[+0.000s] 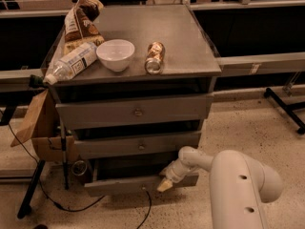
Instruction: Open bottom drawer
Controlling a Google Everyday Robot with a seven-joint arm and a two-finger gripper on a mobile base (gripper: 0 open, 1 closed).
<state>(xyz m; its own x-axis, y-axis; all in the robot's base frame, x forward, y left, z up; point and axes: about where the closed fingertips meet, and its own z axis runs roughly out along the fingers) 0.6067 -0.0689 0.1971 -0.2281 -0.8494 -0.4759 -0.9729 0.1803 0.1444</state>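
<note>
The bottom drawer (119, 185) is the slim grey panel at the foot of the grey metal cabinet, pulled out a little, with a dark gap above it. My gripper (164, 185) is at the drawer's front, right of centre, with its pale tip in front of the panel, near its lower edge. The white arm (238, 185) reaches in from the lower right. The middle drawer (138, 146) and the top drawer (136, 111) sit above, each with a small round knob.
On the cabinet top (181, 42) lie a white bowl (116, 54), a can on its side (155, 57), a plastic bottle (70, 63) and a snack bag (78, 20). A cardboard box (43, 128) and a black stand are at the left. A cable runs on the floor.
</note>
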